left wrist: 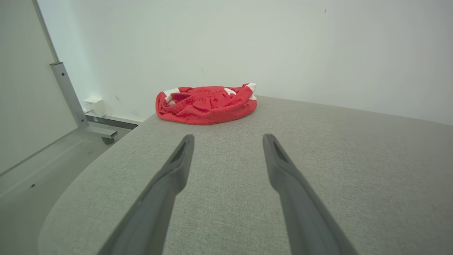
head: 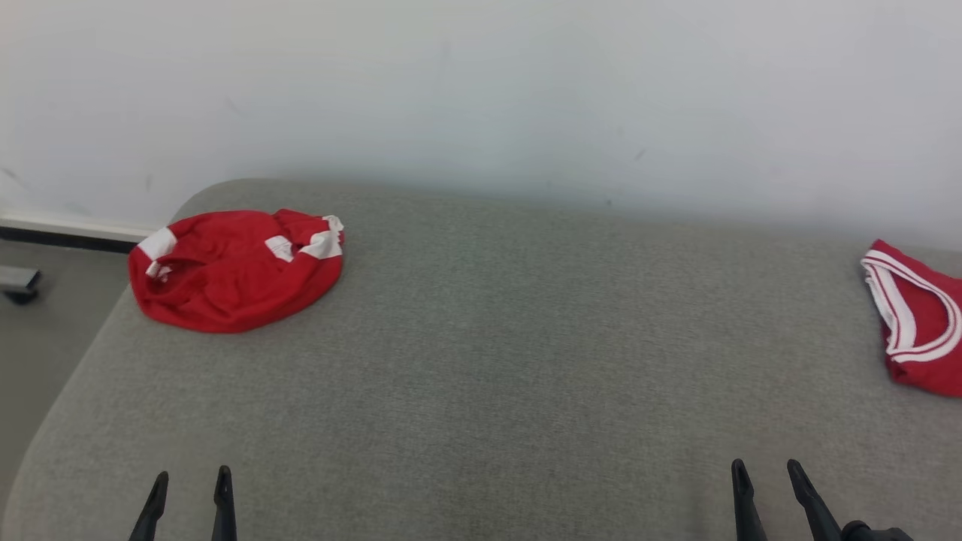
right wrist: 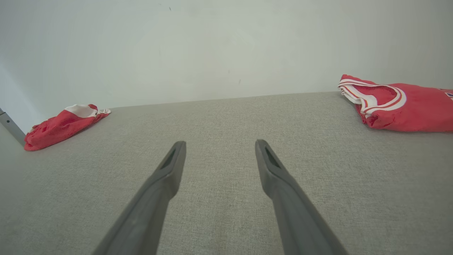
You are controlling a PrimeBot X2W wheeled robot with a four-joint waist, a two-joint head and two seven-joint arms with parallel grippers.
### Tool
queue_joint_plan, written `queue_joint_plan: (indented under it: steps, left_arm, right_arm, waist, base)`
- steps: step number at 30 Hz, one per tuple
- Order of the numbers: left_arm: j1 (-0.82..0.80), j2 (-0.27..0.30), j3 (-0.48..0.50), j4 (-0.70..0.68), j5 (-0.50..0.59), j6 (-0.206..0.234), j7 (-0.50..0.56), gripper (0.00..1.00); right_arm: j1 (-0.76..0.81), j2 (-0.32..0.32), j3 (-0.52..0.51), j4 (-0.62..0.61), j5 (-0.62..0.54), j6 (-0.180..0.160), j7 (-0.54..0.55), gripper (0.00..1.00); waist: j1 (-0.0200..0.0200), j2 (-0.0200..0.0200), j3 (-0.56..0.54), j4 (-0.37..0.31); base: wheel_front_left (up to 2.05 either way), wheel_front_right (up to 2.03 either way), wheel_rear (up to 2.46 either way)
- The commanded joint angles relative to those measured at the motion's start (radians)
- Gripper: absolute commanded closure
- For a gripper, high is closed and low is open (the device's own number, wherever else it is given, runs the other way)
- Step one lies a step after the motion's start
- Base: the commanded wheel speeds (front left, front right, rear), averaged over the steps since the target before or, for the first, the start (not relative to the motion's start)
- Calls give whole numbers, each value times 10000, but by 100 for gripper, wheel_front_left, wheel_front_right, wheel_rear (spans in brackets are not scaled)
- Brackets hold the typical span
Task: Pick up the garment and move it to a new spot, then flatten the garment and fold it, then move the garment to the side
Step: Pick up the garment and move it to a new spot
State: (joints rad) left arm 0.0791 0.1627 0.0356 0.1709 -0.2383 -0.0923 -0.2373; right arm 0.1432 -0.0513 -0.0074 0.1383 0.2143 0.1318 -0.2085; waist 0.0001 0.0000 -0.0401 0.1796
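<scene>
Looking at grey fabric-covered table, rounded corners, plain white wall behind. Metal frame castor on floor far left. Crumpled red garment, white patches, lies at table's far left corner, well ahead of left gripper, no contact. Red jersey, white trim, at right edge, beyond right gripper. Both grippers at near edge, jaws spread, holding nothing.

Nothing legible anywhere. The folded red jersey with white-striped trim bears a dark-blue mark, cut off at the view's edge and unreadable.
</scene>
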Motion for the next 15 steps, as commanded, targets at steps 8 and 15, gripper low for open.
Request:
queue_joint_plan:
  steps: [8, 15]
  left_arm:
    - [47, 80, 16, -204, -78, 200, 109, 0]
    - [6, 124, 63, -169, -165, 293, 67, 0]
  right_arm:
    - [-80, 12, 56, 118, 3, -26, -109, 0]
    - [-210, 10, 111, 172, -52, -26, -112, 0]
  waist:
    - [-1, 0, 214, 2126]
    - [-1, 0, 321, 2978]
  base:
    - [0, 0, 0]
    - [0, 0, 0]
